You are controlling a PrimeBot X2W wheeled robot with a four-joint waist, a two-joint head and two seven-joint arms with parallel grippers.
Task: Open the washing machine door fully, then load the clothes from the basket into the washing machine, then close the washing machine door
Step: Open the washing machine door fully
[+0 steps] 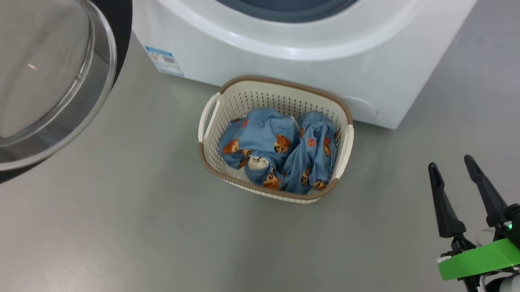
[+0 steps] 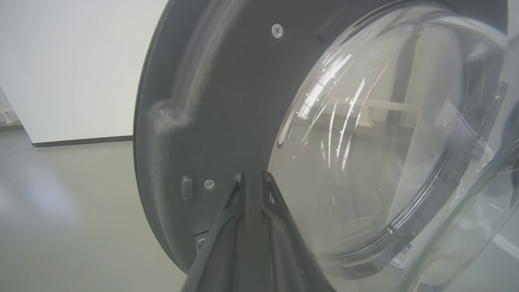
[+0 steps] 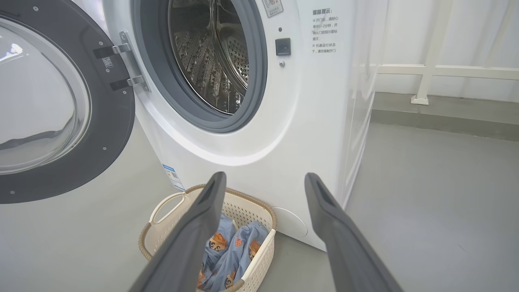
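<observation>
Door's done as far as I can judge: washing machine door (image 1: 45, 72) stands swung wide at 9 o'clock of the head view, drum (image 3: 211, 61) exposed. Next up is loading. Left gripper (image 2: 252, 175) is pinched closed on nothing, tips right at the door's dark inner ring beside the glass; I can't confirm contact. Right gripper (image 1: 450, 162) is spread wide and empty, fingers pointing about 11 o'clock. The clothes (image 1: 282, 149) are two bundles side by side in the basket (image 1: 253, 99), which sits on the floor touching or just short of the washing machine (image 1: 291, 63) front. From the right gripper they lie near 9 o'clock in the head view; in the right wrist view they're low at 6 o'clock, between the fingers. The nearer bundle's long axis runs 12-to-6. The right arm is clearly closer, so I'd judge it takes the pick: drop and sweep toward 9, jaws straddling that bundle across its narrow side.
</observation>
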